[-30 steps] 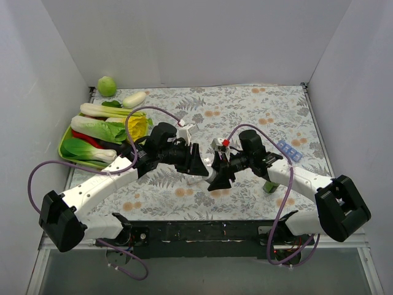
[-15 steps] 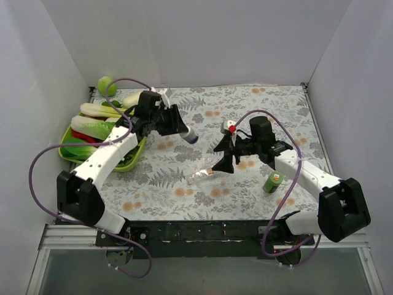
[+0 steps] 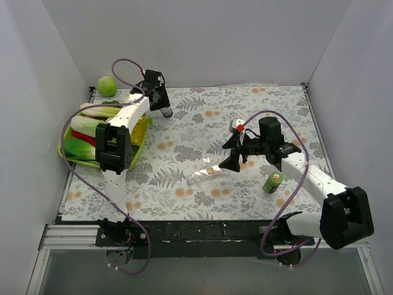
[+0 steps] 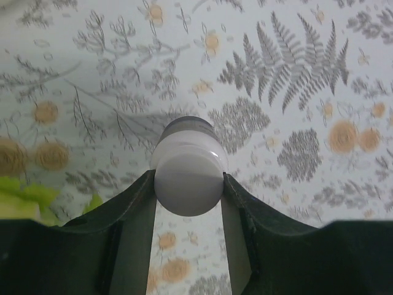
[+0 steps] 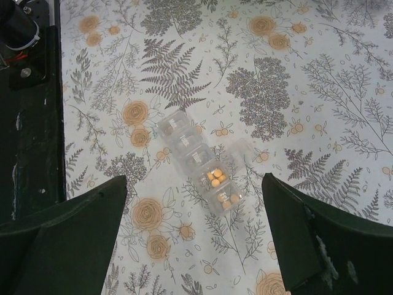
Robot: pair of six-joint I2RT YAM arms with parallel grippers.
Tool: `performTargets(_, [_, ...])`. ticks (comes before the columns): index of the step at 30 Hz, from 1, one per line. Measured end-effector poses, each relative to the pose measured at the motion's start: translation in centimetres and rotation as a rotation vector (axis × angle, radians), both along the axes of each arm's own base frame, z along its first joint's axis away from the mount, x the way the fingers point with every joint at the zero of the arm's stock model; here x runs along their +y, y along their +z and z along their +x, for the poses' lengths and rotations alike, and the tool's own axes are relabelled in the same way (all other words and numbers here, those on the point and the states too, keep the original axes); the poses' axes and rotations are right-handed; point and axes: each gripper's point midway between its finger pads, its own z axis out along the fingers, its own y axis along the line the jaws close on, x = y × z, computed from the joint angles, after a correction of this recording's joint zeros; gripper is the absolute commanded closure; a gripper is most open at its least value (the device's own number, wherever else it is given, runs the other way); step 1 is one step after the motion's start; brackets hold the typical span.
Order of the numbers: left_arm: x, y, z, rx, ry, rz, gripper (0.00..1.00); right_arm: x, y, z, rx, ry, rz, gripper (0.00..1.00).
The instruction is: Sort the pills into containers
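Clear pill-box strip (image 5: pixel 198 161) lies flat on the floral worktop (image 3: pixel 258 110), with orange pills (image 5: pixel 215 176) in two neighbouring compartments at one end. The right tool (image 5: pixel 194 178) hangs directly over the strip, its fingers spread wide and touching nothing. A small green bottle (image 3: pixel 272 182) stands to the right of the strip. Well away to the strip's far left, the left tool (image 4: pixel 188 178) pinches a grey-white bottle (image 4: pixel 188 163).

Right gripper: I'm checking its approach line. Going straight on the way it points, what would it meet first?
Probably the bare tablecloth well beyond the clear pill-box strip, lying on the floral tablecloth and centred in the wrist view of the open right gripper. Nothing shows in between, though depth is unclear.
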Motion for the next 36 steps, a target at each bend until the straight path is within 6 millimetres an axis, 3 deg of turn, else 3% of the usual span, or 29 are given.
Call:
performTargets(2, [0.5,-0.5,2.0,-0.013,0.024,0.024,0.97,-0.3,0.1,0.0,-0.006,-0.008,0.003,0.02])
performTargets(5, [1.2,-1.4,4.6,-0.023,0.056,0.051,0.85,-0.7,0.2,-0.1,-0.010,-0.016,0.008,0.02])
performTargets(7, [1.6,-2.4,5.5,-0.016,0.070,0.061,0.69,-0.9,0.2,0.1,-0.012,-0.021,0.011,0.02])
performTargets(8, [1.9,-3.0,5.6,-0.003,0.077,0.065,0.65,-1.0,0.3,0.1,-0.012,-0.024,0.011,0.02])
performTargets(9, [2.0,-2.8,5.9,-0.010,0.083,0.062,0.60,-1.1,0.3,0.2,-0.013,-0.027,0.012,0.02])
performTargets(10, [2.2,-2.8,5.9,-0.006,0.087,0.063,0.47,-1.2,0.3,0.3,-0.015,-0.032,0.012,0.02])
performTargets(11, [2.4,-2.7,6.0,-0.002,0.090,0.064,0.43,-1.2,0.4,0.4,-0.016,-0.034,0.013,0.02])
performTargets(17, [2.8,-3.0,5.7,0.020,0.098,0.066,0.27,-1.8,0.3,0.5,-0.025,-0.052,0.016,0.02])
performTargets(23, [2.4,-2.2,5.4,0.013,0.071,0.046,0.22,-2.0,0.5,0.7,-0.082,-0.042,0.011,0.02])
performTargets(26, [2.1,0.3,4.3,-0.026,0.032,0.022,0.20,-2.2,0.4,0.2,-0.147,-0.008,0.005,0.02])
performTargets(28, [1.9,2.9,2.6,-0.080,-0.002,0.002,0.03,-2.2,0.3,-0.4,-0.199,0.046,0.005,0.02])
performTargets(29, [1.8,4.4,1.5,-0.119,-0.028,-0.011,0.02,-2.2,0.2,-0.6,-0.228,0.077,0.004,0.02])
performTargets(33, [1.6,12.6,-4.7,-0.362,-0.139,-0.086,0.02,-2.2,-1.1,-2.0,-0.309,0.232,-0.024,0.02])
performTargets(36, [1.0,18.5,-11.0,-0.607,-0.297,-0.148,0.02,-2.0,-2.1,-1.7,-0.316,0.313,-0.049,0.05])
